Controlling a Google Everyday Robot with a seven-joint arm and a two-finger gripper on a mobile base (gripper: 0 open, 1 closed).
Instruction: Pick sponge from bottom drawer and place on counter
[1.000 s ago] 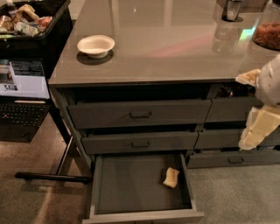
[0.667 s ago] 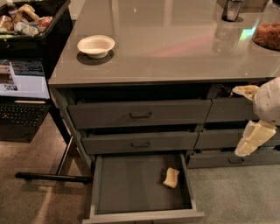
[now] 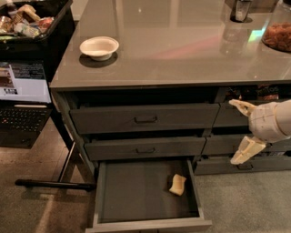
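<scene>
The sponge (image 3: 178,184), a small pale yellow block, lies on the floor of the open bottom drawer (image 3: 136,191) near its right wall. My gripper (image 3: 240,133) hangs at the right, in front of the right drawer stack, above and to the right of the sponge. Its two cream fingers (image 3: 243,151) are spread apart and hold nothing. The glossy grey counter (image 3: 182,50) tops the cabinet.
A white bowl (image 3: 99,47) stands on the counter's left part. A dark cup (image 3: 241,10) and a dish of reddish food (image 3: 277,36) stand at the back right. A laptop (image 3: 22,95) and a black bin of packets (image 3: 27,22) stand left of the cabinet.
My gripper has moved a little to the left and downward toward the drawers. The sponge and drawer have not moved.
</scene>
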